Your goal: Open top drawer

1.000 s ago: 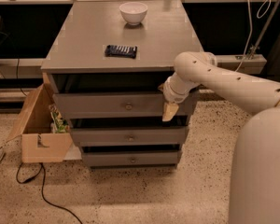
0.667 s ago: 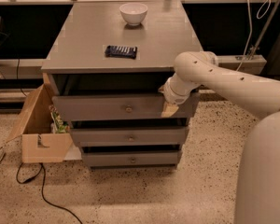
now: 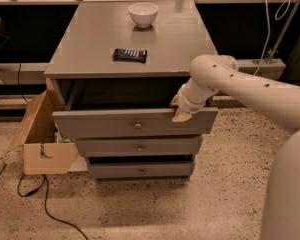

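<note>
**Top drawer partly out, held at its right end**

The top drawer [image 3: 115,123] stands partly out of the grey cabinet [image 3: 90,44], with a dark gap showing between its front panel and the cabinet top. Its brass knob [image 3: 138,126] sits at the centre of the panel, untouched. The gripper [image 3: 182,114] rests on the panel's upper edge, well right of the knob and near the right corner. Whether it is clamped on that edge or only hooked over it, I cannot tell. The pale arm [image 3: 240,86] reaches in from the right.

Below are 2 shorter drawers [image 3: 140,146], both shut. On the cabinet top lie a white bowl [image 3: 143,13] near the back and a dark packet [image 3: 130,55] nearer the front. A cardboard box [image 3: 45,156] stands just beside the cabinet's left side.

The main risk, as I judge it, is the off-centre hold. A pull from 1 end could skew the drawer on its runners and jam it. A loose hold could also slide off the thin edge. A hard tug might draw the drawer right off its runners, or shake the bowl.
</note>
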Available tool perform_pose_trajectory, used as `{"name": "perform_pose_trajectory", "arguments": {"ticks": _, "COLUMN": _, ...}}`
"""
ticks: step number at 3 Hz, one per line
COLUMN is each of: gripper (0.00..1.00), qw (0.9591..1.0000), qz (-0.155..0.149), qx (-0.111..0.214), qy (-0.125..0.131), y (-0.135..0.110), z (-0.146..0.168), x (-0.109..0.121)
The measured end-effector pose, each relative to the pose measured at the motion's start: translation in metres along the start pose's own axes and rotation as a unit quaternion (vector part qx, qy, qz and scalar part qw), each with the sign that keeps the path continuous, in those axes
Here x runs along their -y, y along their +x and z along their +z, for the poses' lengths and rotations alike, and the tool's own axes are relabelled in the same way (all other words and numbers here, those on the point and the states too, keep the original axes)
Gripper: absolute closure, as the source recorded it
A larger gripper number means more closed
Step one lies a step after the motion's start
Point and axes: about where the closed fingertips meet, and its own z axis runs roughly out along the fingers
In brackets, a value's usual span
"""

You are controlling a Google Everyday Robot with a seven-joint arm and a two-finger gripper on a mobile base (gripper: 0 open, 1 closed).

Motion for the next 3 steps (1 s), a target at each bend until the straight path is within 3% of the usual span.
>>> {"name": "perform_pose_trajectory", "arguments": {"ticks": 1, "gripper": 0.9, "qw": 0.9999, "qz": 0.008, "qx": 0.006, "qy": -0.009, "y": 0.0003, "z": 0.0014, "x": -0.0077}}
{"name": "perform_pose_trajectory", "arguments": {"ticks": 3, "gripper": 0.43, "qw": 0.9999, "qz": 0.008, "qx": 0.006, "qy": -0.009, "y": 0.0003, "z": 0.0015, "x": -0.0078}}
